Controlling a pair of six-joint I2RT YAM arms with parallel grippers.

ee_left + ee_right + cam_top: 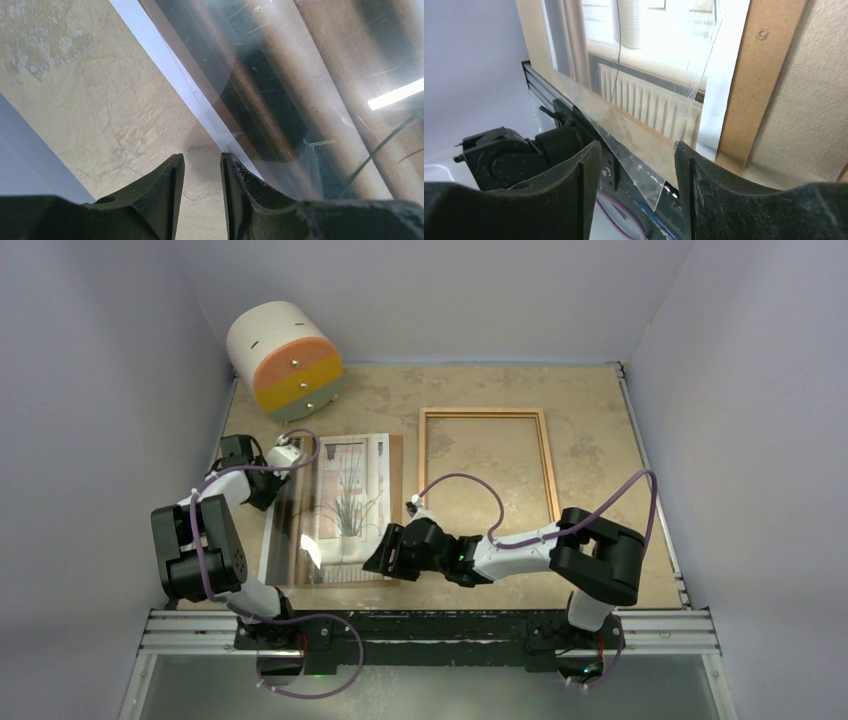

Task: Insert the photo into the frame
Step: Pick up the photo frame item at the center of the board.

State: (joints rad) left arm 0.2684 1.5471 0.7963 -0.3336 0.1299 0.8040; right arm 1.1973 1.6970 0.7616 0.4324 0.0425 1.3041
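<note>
The photo point(350, 490) lies face up on a brown backing board point(395, 470), left of centre. The wooden frame point(485, 412) lies flat to its right, with the table showing through it. A clear pane point(292, 530) leans tilted over nearly the whole photo. My left gripper point(283, 472) is at the pane's far left edge; its jaws point(202, 157) stand open over bare table, the right fingertip point(227, 160) touching the pane's edge point(300, 75). My right gripper point(378, 560) is open at the near side, a corner of the pane point(634, 135) between its fingers point(636, 145), above the photo point(644, 50).
A white cylinder with an orange and yellow face point(285, 360) lies at the back left. A metal rail point(440, 625) runs along the near table edge. Pale walls close in the left, back and right sides. The backing board's edge point(749, 85) shows beside the right fingers.
</note>
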